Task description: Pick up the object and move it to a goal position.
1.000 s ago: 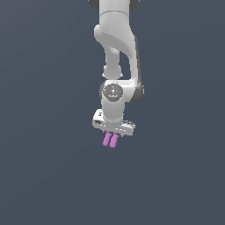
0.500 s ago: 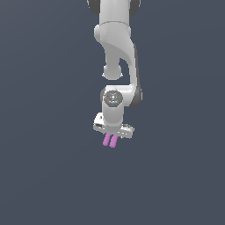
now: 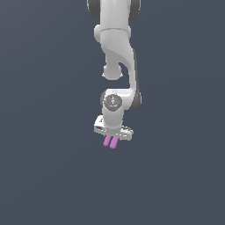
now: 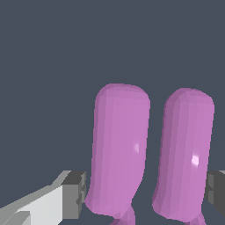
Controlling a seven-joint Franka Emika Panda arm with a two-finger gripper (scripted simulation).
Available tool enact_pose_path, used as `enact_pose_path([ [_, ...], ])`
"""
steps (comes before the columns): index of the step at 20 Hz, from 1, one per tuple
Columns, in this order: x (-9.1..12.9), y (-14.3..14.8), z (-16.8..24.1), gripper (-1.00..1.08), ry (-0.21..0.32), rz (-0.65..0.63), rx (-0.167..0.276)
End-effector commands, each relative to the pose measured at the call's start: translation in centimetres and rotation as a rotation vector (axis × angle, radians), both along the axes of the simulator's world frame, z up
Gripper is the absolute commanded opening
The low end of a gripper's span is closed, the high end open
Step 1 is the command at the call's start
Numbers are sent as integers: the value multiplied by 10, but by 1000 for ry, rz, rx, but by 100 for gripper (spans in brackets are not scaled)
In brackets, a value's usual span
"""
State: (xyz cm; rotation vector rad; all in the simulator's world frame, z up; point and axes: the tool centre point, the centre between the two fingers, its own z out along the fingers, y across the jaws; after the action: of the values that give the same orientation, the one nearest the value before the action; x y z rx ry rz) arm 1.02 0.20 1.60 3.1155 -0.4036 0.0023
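Tool pinching object between pads; open room all around.

The white arm hangs down from the top of the exterior view, elbow bent, wrist pointing downward. The gripper is tilted slightly, lower toward the exterior view's right. In the wrist view its grey pads press both sides of the object, clamped on it.
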Motion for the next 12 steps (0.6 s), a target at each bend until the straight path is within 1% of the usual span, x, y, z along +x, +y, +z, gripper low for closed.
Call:
enact_pose_path([
  [1, 0, 1, -2, -100, 2, 1, 0],
  [12, -2, -3, 3, -100, 0, 0, 0],
])
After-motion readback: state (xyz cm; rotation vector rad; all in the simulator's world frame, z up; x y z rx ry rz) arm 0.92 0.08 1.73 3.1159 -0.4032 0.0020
